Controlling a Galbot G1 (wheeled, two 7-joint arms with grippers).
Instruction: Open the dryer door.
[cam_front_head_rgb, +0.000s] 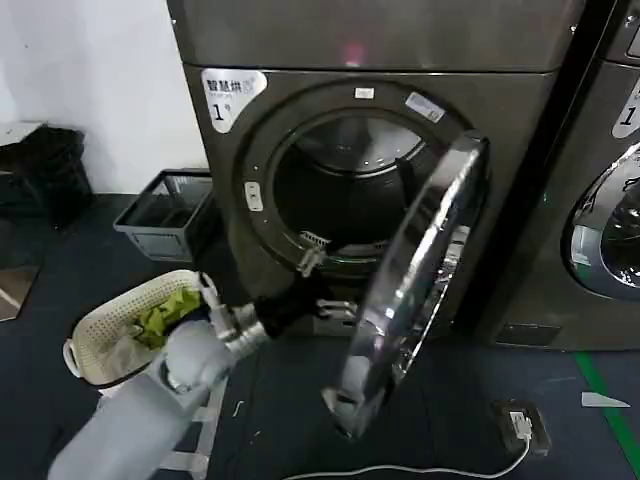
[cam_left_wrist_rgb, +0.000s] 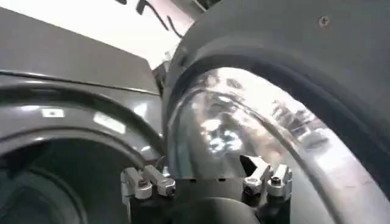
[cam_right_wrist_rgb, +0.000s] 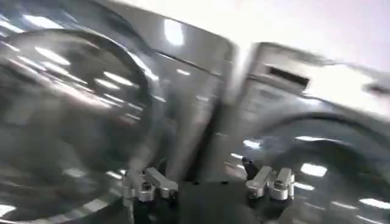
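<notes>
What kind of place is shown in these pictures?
Probably a laundry room: the dryer with its dryer door swung open, a second identical machine beside it, and a laundry basket holding cloth on the floor.

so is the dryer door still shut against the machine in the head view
No, the dryer door stands swung out on its right-side hinge, leaving the drum opening of the dryer exposed, with the left gripper at the opening's lower edge.

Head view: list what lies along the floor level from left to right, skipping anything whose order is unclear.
Cream woven laundry basket with green cloth → grey robot left arm → chrome-ringed round dryer door, swung open → small dark box with white cable → green floor tape.
</notes>
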